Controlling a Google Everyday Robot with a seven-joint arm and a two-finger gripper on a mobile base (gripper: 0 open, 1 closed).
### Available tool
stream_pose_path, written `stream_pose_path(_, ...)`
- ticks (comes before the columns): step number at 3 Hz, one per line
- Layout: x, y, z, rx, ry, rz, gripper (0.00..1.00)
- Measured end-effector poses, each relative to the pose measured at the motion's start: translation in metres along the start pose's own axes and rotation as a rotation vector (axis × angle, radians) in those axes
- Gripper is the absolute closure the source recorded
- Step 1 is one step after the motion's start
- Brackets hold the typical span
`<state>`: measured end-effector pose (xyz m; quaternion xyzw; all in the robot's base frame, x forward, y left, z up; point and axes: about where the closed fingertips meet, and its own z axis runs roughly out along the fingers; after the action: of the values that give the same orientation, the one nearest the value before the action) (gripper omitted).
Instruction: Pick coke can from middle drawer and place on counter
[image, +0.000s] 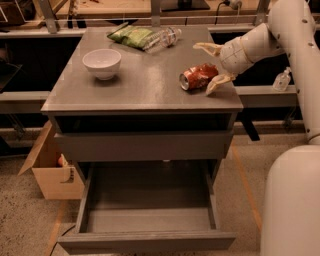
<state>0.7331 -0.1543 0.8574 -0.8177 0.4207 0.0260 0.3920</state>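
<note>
Basically done: can lies sideways on counter, drawer open and empty, gripper spread wide around can, probably just needs pulling back.

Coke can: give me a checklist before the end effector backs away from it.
1. The coke can is on the counter: ok, near the right edge.
2. The end effector is open: ok, fingers spread either side of the can.
3. Fingers clear of the can: cannot tell; the near finger looks to be against it.
4. Can stable: not ok; it lies on its side and could roll.
5. The white bowl and water bottle are away from the arm: ok.
6. The middle drawer is emptied: ok, open with nothing visible inside.
</note>
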Motion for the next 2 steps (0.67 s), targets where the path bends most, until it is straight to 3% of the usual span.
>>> stream_pose_path(2, -0.0006, -0.0009, -0.0011, 0.000, 0.000, 0.000, 0.00)
